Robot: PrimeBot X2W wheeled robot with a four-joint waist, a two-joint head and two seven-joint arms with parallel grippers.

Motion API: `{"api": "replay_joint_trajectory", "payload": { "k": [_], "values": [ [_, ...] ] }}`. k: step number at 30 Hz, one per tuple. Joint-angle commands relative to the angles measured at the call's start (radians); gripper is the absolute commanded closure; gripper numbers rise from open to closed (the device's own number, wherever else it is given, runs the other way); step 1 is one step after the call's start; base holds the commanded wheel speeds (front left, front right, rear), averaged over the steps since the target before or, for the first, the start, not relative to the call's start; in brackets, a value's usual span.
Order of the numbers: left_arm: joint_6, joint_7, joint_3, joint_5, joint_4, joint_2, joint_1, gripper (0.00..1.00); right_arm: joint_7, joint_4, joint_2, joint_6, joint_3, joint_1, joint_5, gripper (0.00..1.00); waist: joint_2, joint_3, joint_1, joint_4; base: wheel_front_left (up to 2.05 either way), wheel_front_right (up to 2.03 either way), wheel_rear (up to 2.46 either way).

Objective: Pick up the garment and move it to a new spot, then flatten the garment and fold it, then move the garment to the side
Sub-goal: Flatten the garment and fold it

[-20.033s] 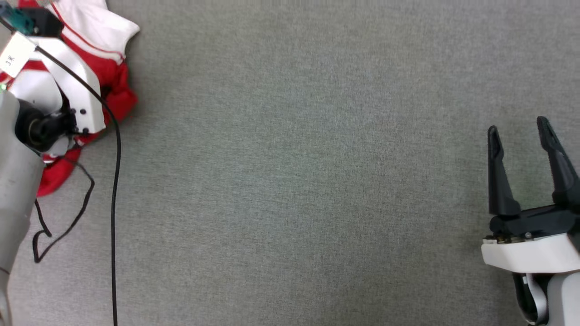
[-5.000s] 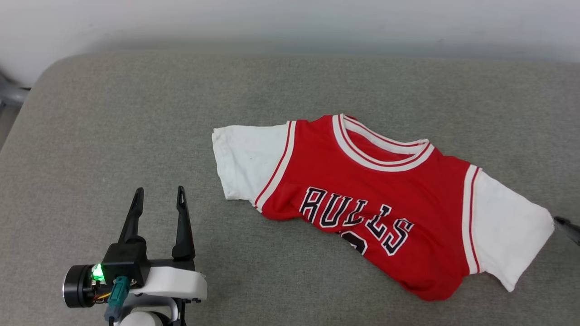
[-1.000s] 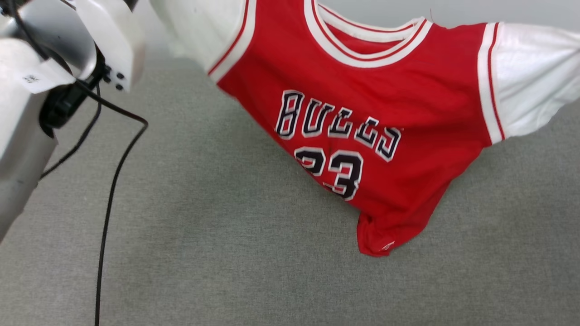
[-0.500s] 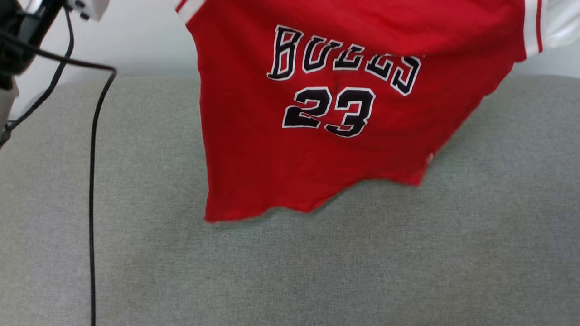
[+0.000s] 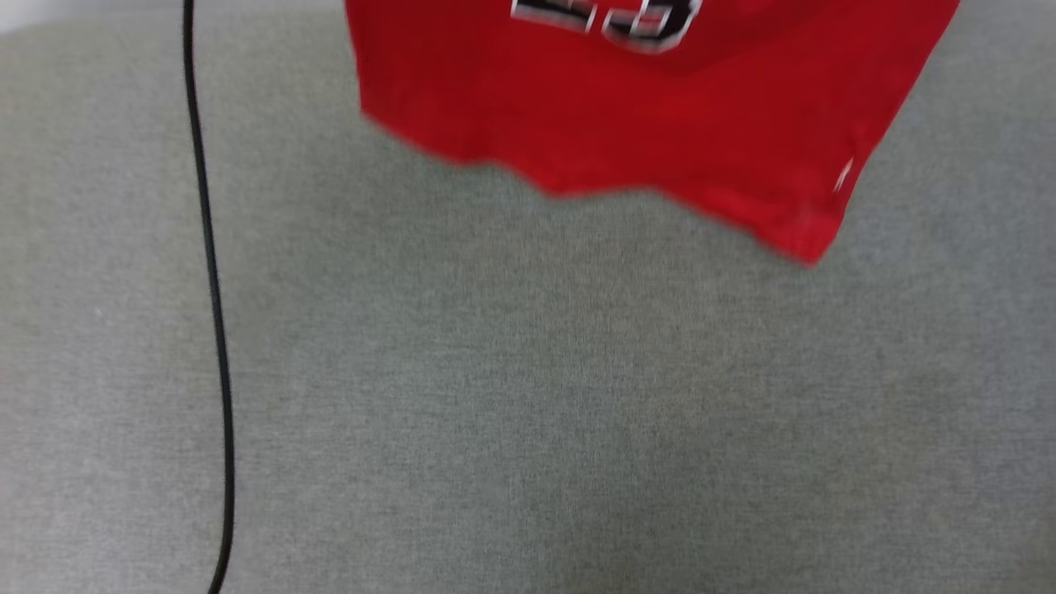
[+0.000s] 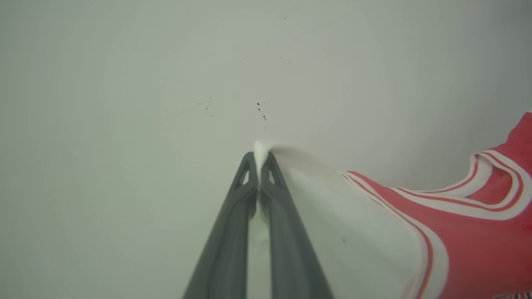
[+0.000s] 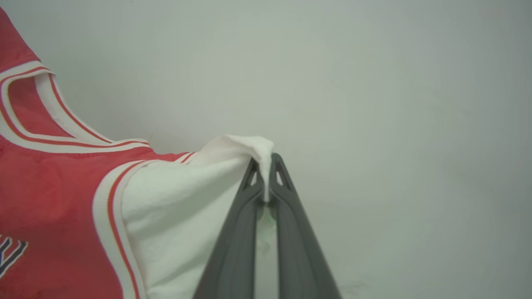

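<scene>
**Red jersey-style garment (image 5: 643,107) held aloft by both sleeves, ready to be laid out**

Red cloth with white short sleeves and red-and-white striped trim hangs spread between the 2 arms. In the left wrist view, the left gripper (image 6: 259,160) has its 2 long dark fingers pinched together on the tip of 1 white sleeve. In the right wrist view, the right gripper (image 7: 264,162) is clamped the same way on the other sleeve. Both face a plain pale wall (image 6: 124,83), and the striped collar sags between the 2 holds.

In the head view the garment's lower part drops in from the top edge, blurred, with the bottom of a black, white-outlined number just visible. Its hem is wavy and slants, the corner on the view's right hanging lowest. It hangs in front of the grey woven cushion surface (image 5: 528,412); whether the hem touches the surface I cannot tell. A thin black cable (image 5: 213,313) runs down the view's left side, apart from the cloth.

I judge this to be the end of the carry and the start of flattening. The next move likely calls for lowering both arms together. The hem should land first, then the body be drawn out flat with the sleeves kept well apart. Only then should the fingers let go.
</scene>
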Motion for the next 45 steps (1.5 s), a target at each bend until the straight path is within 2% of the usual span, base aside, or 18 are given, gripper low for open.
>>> {"api": "replay_joint_trajectory", "payload": {
  "k": [1,2,7,13,17,23,29,36,39,45],
  "values": [
    [-0.005,-0.022,0.001,0.011,0.036,-0.017,-0.050,1.00,-0.014,0.032,0.010,-0.002,0.022,-0.072,-0.013,1.00,0.0000,0.072,-0.0001,-0.004,0.00,0.00,0.00],
    [-0.005,-0.022,0.001,0.011,0.036,-0.017,-0.050,1.00,-0.014,0.032,0.010,-0.002,0.022,-0.072,-0.013,1.00,0.0000,0.072,-0.0001,-0.004,0.00,0.00,0.00],
    [-0.017,-0.080,0.007,0.030,0.155,-0.054,-0.179,1.00,-0.064,0.142,0.040,-0.002,0.080,-0.263,-0.033,1.00,0.0000,0.155,-0.0001,-0.014,0.00,0.00,0.00],
    [-0.034,-0.166,0.015,0.023,0.299,-0.087,-0.287,1.00,-0.161,0.302,0.093,-0.002,0.137,-0.433,-0.052,1.00,0.0000,0.226,-0.0001,-0.031,0.00,0.00,0.00],
    [-0.042,-0.218,0.003,0.021,0.351,-0.095,-0.272,1.00,-0.219,0.379,0.109,-0.002,0.193,-0.450,-0.026,1.00,0.0000,0.248,-0.0001,-0.029,0.00,0.00,0.00],
    [-0.049,-0.275,0.006,-0.013,0.370,-0.091,-0.177,1.00,-0.299,0.432,0.120,-0.002,0.255,-0.368,0.029,1.00,0.0000,0.229,-0.0001,-0.024,0.00,0.00,0.00],
    [-0.048,-0.303,0.018,-0.056,0.336,-0.072,-0.001,1.00,-0.365,0.432,0.127,-0.002,0.312,-0.240,0.110,1.00,0.0000,0.170,-0.0001,-0.021,0.00,0.00,0.00],
    [-0.005,-0.315,0.037,-0.114,0.238,-0.032,0.284,1.00,-0.415,0.376,0.114,-0.002,0.383,-0.024,0.190,1.00,0.0000,0.084,-0.0001,-0.026,0.00,0.00,0.00],
    [0.029,-0.316,0.046,-0.144,0.175,-0.016,0.432,1.00,-0.435,0.357,0.117,-0.001,0.392,0.079,0.232,1.00,0.0000,0.045,-0.0001,-0.023,0.00,0.00,0.00],
    [0.096,-0.310,0.056,-0.213,0.046,0.005,0.715,1.00,-0.462,0.314,0.083,-0.001,0.414,0.290,0.270,1.00,0.0000,-0.031,-0.0001,-0.011,0.00,0.00,0.00]
  ]
}}
